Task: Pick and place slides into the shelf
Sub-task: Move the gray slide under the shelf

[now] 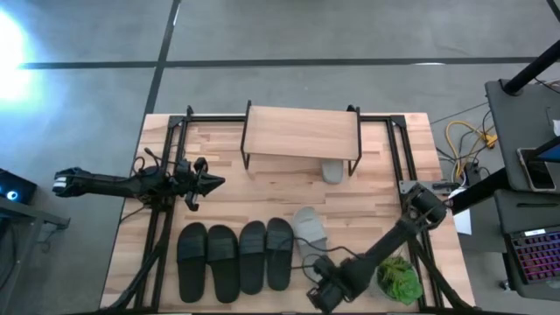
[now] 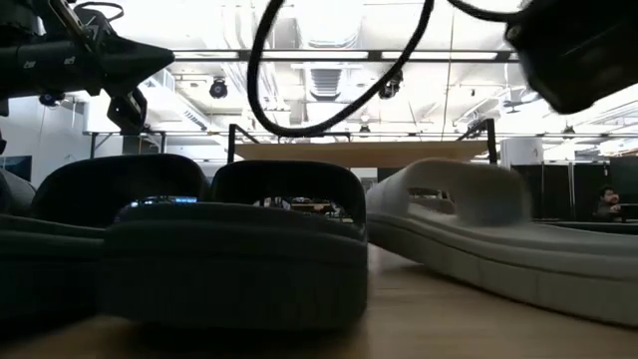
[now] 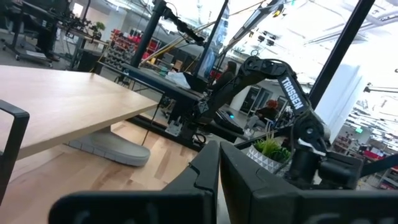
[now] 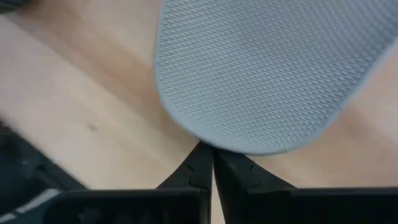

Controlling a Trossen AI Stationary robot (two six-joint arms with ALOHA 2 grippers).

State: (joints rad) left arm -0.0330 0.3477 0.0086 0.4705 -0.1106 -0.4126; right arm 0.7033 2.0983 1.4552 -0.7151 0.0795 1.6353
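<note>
My right claw [image 4: 213, 155], fingers pressed together, pinches the heel edge of the light grey slide [image 4: 267, 68].

One word can be read: "TROSSEN", in white capitals running down the dark forearm of the right arm [image 3: 292, 93], just above the potted green plant [image 3: 268, 147] in the left wrist view. Nothing else in any view is legible.
</note>
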